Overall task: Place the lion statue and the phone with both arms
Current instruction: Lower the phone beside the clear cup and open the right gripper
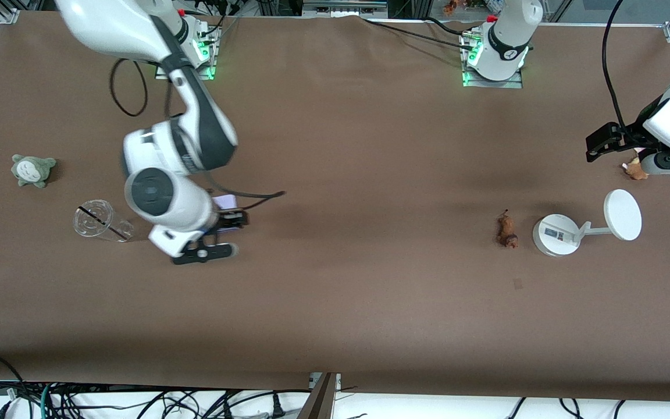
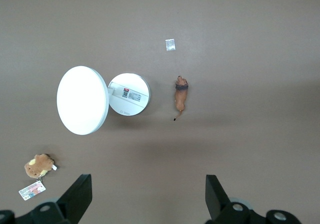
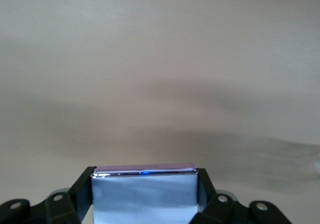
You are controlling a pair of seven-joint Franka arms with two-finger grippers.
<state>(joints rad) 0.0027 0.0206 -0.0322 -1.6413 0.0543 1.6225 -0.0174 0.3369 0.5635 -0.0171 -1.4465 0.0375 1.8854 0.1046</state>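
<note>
The lion statue [image 1: 508, 231] lies on the brown table beside the white stand, toward the left arm's end; it also shows in the left wrist view [image 2: 180, 96]. My left gripper [image 1: 602, 142] is open and empty, up in the air over the table by the brown plush toy; its fingers [image 2: 75, 199] frame bare table. My right gripper [image 1: 231, 221] is shut on the phone [image 3: 144, 191], a pale lavender slab held by its side edges between the two fingers. In the front view the phone [image 1: 225, 202] is mostly hidden by the right arm's wrist, well up over the table.
A white round-based stand [image 1: 555, 234] with a disc [image 1: 622, 215] stands beside the lion. A brown plush toy [image 2: 39, 165] with a card tag lies near the left gripper. A clear cup [image 1: 99, 221] lies beside the right arm. A grey-green plush [image 1: 32, 170] lies at the right arm's end.
</note>
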